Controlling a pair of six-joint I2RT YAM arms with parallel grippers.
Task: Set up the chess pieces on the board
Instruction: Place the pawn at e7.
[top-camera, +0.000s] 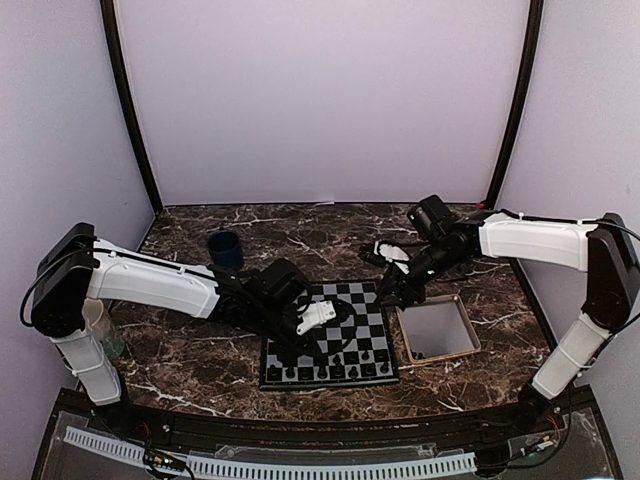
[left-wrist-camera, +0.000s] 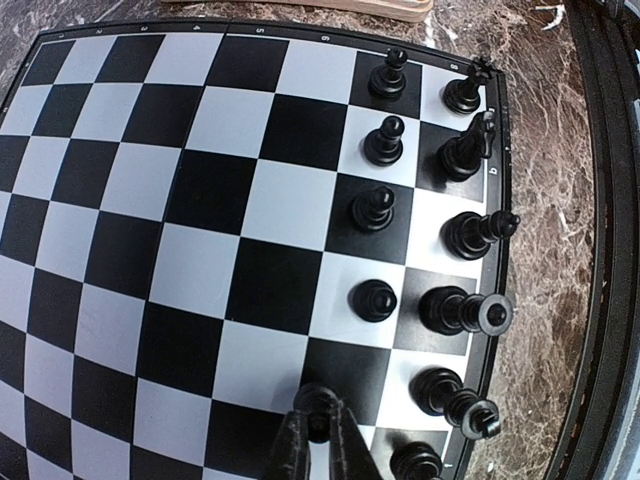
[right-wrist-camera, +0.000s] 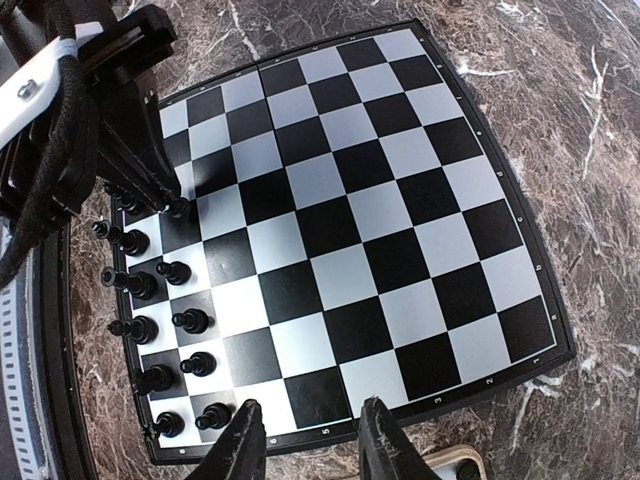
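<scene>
1. Pinching a pawn, the left claw has both fingers pressed against the sides of the piece. The pawn stands on the board, in the second row from its near edge and near the middle of that row.
2. The other pieces stand in two rows along the board's near edge, each on its own square. The taller figures are in the outer row and the pawns in the row just behind it.
3. The right claw is spread, with nothing between its fingers. It hangs above the board's right edge, well apart from the left claw.
4. The board lies flat on the dark marble surface, close to the middle of the surface's near edge.
5. A tan-rimmed tray sits just beside the board's right edge, toward the surface's right edge.
6. A dark blue cup stands upright toward the surface's far left corner, apart from the board.
</scene>
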